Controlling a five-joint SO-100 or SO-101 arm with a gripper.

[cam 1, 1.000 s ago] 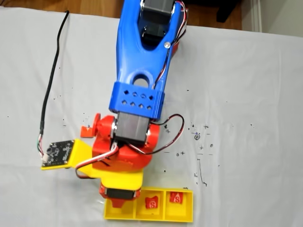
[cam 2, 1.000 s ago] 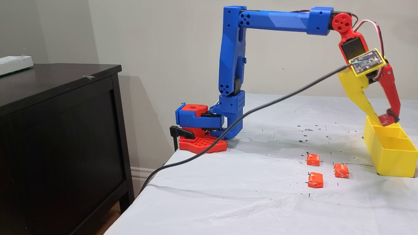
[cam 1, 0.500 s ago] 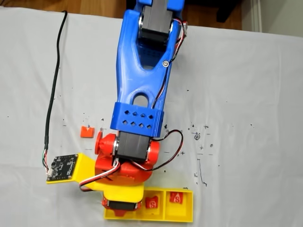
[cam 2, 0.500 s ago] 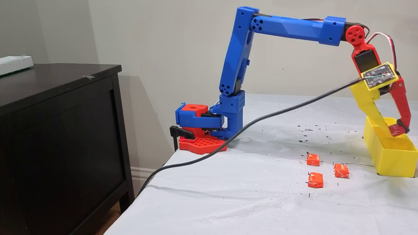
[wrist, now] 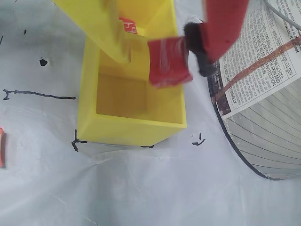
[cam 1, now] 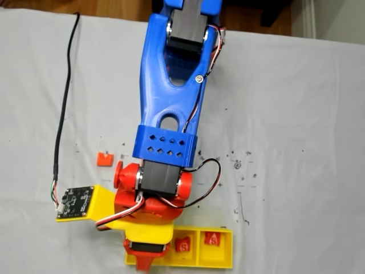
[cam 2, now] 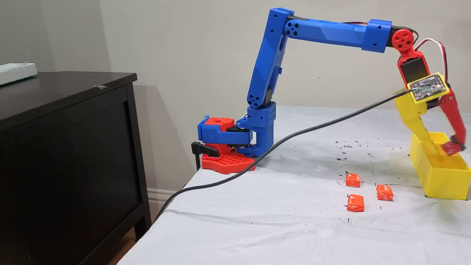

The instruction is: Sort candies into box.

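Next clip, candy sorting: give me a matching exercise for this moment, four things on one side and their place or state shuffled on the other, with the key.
Things:
1. candy at the gripper
2. three loose candies
3. end compartment of the box
4. black cable

Places or states:
A. lying on the white cloth, outside the tray
B. empty, nearest the wrist camera
C. runs to the board on the gripper
D. against the red finger, above the tray

Pairs: 1-D, 2-A, 3-B, 4-C
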